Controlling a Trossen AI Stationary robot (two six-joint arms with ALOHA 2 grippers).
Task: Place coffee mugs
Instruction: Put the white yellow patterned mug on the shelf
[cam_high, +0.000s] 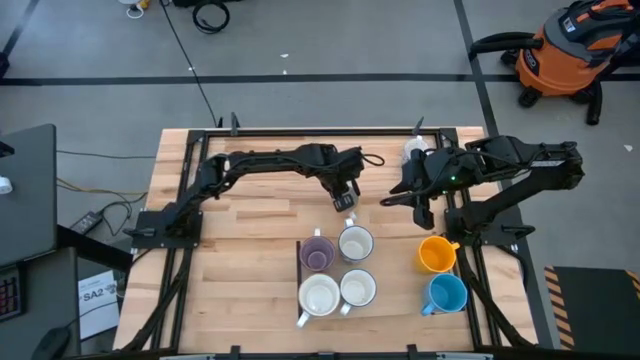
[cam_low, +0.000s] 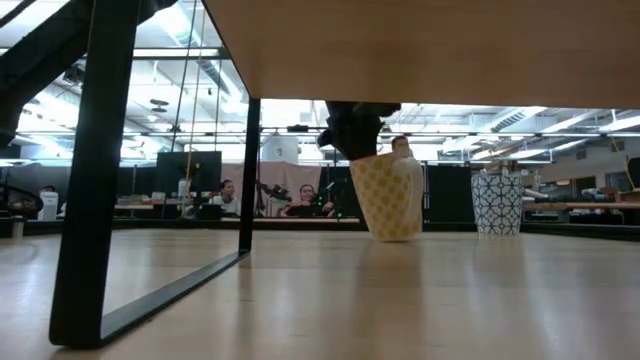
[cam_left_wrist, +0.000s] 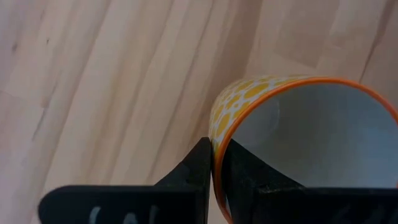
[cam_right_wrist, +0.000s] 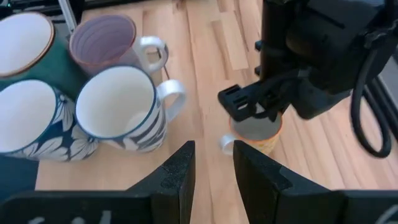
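Note:
My left gripper (cam_high: 345, 200) is shut on a yellow-patterned coffee mug (cam_low: 388, 195) with an orange rim, at mid-table and low over the wood. Whether its base touches the table I cannot tell. My right gripper (cam_right_wrist: 213, 155) hangs open above the table to the right of it, with nothing between its fingers. Four coffee mugs stand upright in a cluster nearer the front: a purple one (cam_high: 318, 253), a striped one (cam_high: 355, 243) and a dark green one and a dark blue floral one. An orange mug (cam_high: 437, 254) and a blue mug (cam_high: 447, 294) stand to the right. My left gripper pinches the mug's rim (cam_left_wrist: 217, 140), one finger inside the mug and one outside against the patterned wall. The fingers come from above, slanting down. The mug hangs below them, slightly tilted with its mouth up.
A blue-and-white patterned mug (cam_low: 497, 203) stands on the table farther right in the low view. The black frame of the arms runs along the table's sides (cam_high: 180, 250). Bare wood lies left of the mug cluster (cam_high: 240, 270). People sit in the room behind (cam_low: 225, 195).

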